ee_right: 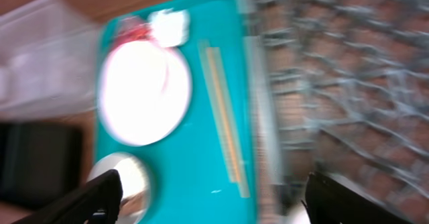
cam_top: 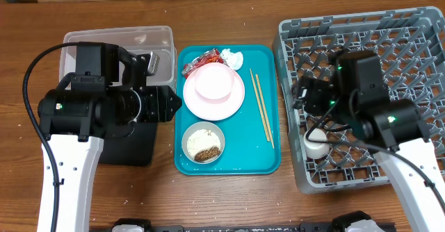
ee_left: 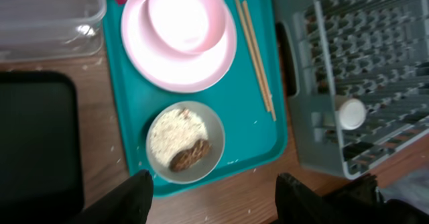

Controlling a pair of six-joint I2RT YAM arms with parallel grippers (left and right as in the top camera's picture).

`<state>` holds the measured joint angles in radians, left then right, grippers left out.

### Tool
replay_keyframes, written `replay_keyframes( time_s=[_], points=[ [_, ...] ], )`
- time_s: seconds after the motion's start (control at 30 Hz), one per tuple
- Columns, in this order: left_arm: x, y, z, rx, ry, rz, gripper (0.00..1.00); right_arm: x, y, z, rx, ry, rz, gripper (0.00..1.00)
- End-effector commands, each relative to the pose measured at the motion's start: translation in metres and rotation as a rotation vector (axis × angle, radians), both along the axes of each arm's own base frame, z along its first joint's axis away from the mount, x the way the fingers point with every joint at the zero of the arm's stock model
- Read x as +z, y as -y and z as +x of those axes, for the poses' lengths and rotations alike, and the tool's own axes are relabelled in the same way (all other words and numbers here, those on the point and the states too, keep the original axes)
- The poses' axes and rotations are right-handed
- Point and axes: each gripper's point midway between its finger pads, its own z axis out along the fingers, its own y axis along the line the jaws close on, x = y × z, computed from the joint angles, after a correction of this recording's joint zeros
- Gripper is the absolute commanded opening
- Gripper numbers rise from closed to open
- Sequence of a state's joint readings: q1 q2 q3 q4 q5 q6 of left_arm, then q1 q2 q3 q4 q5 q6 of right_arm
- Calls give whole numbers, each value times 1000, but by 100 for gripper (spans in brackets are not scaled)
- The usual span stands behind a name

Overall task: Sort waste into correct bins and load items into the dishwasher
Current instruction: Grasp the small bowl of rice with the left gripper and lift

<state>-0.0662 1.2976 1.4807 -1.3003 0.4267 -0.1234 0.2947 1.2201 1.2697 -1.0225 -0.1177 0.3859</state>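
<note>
On the teal serving tray (cam_top: 243, 152) lie a pale pink plate (cam_top: 213, 96) with a smaller pink dish on it, a bowl of white and brown crumbs (cam_top: 203, 142), two chopsticks (cam_top: 261, 108), a red wrapper (cam_top: 199, 60) and a white tissue (cam_top: 232, 57). My left gripper (ee_left: 214, 190) is open and empty, high up just off the tray's left edge by the crumb bowl (ee_left: 186, 140). My right gripper (ee_right: 214, 190) is open and empty, over the left edge of the grey dish rack (cam_top: 417, 23). A small white cup (cam_top: 316, 143) sits in the rack.
The clear tub (cam_top: 118, 39) stands at the back left. The black tray (cam_top: 128, 145) lies in front of it, partly under my left arm. The right wrist view is motion-blurred. Loose crumbs dot the wood near the tray's front edge.
</note>
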Motion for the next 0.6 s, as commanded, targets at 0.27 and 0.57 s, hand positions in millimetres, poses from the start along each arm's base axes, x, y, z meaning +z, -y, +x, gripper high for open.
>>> replay_keyframes(
  time_s=[0.27,0.57],
  points=[
    [-45,32,-22,-165,-77,113,61,2,-52,-1,93,21,44,91],
    [-154,103,-23,-370,-97,325,55,4,-15,20,-176,-1,109,100]
  ],
)
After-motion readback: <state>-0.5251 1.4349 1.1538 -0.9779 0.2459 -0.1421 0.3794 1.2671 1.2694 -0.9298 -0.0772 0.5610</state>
